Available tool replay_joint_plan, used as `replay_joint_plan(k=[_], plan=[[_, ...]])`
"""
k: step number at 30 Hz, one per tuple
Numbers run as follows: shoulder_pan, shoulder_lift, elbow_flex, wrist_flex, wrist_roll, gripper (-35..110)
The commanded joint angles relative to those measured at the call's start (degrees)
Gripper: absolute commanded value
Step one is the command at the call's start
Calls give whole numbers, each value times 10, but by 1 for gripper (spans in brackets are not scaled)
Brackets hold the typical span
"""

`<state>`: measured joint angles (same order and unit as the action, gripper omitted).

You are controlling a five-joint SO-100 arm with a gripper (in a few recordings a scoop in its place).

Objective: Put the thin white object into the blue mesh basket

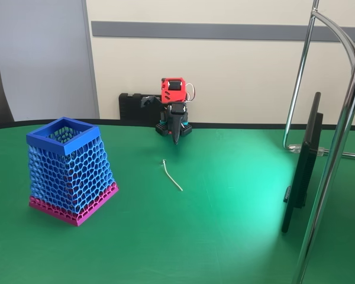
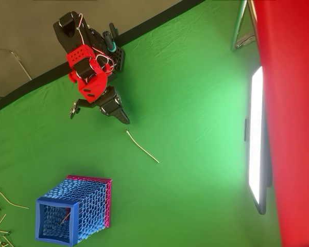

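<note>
The thin white object (image 1: pixel 172 176) lies flat on the green bench (image 1: pixel 225 236), mid-bench, well apart from the blue mesh basket (image 1: pixel 71 171) toward the left edge. It looks feather-light, stiff, wire-thin and easily snapped; I'd pinch its middle. My claw (image 1: pixel 176 138) hangs near the far edge, fingers seemingly closed, empty.

white stick (image 1: pixel 172 176) on mat, basket (image 1: pixel 71 170) apart

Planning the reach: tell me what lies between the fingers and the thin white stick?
Nothing: bare green table separates the gripper from the thin white stick, seen overhead.
</note>
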<state>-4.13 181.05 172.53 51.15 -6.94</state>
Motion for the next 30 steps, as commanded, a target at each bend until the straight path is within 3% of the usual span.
replay_joint_plan(k=[1,10,16,30], plan=[[0,-55,-46,-18,-16,1],[32,-252,-171,-40,-108,1],[11,-355,-248,-33,-294,1],[-21,-575,-401,105,-765,1]])
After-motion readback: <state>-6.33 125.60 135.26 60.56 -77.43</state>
